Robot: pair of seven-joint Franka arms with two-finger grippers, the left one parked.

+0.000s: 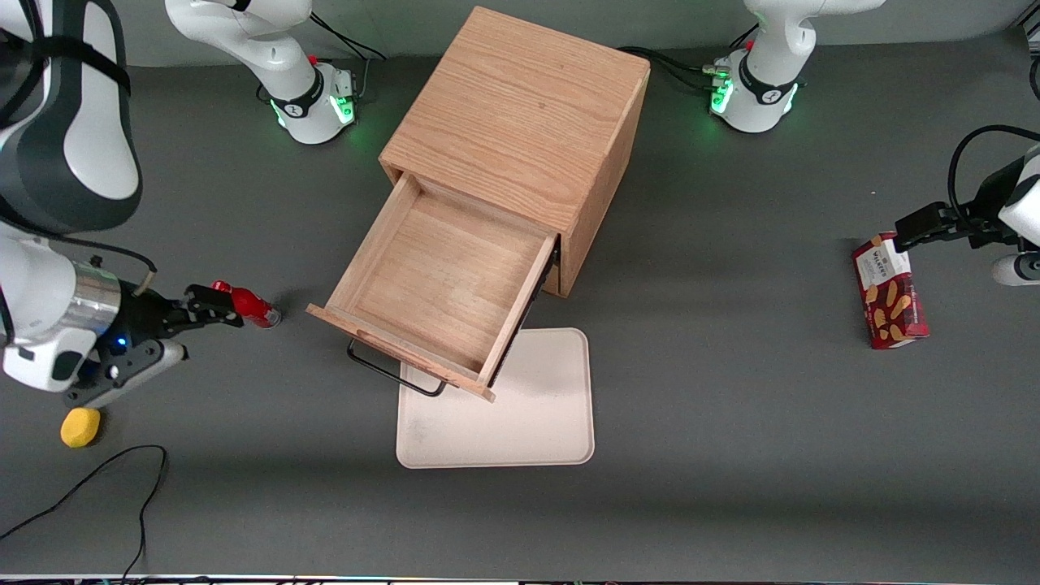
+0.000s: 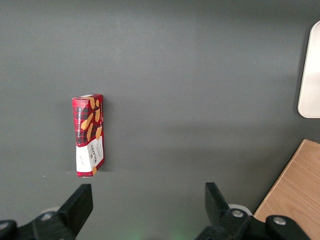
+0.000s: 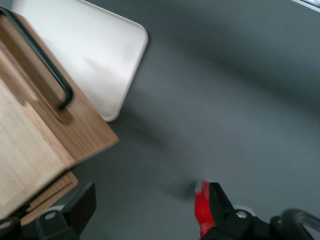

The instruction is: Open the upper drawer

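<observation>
The upper drawer of the light oak cabinet stands pulled far out, and its inside is bare. Its black wire handle hangs over the edge of a cream tray. In the right wrist view the drawer front and its handle show close by. My right gripper is open and holds nothing. It is high over the table toward the working arm's end, apart from the drawer. In the right wrist view the gripper has a red bottle next to one finger.
A cream tray lies on the table in front of the cabinet, partly under the drawer. A red bottle lies beneath the gripper. A yellow object and a black cable lie nearer the camera. A red biscuit box lies toward the parked arm's end.
</observation>
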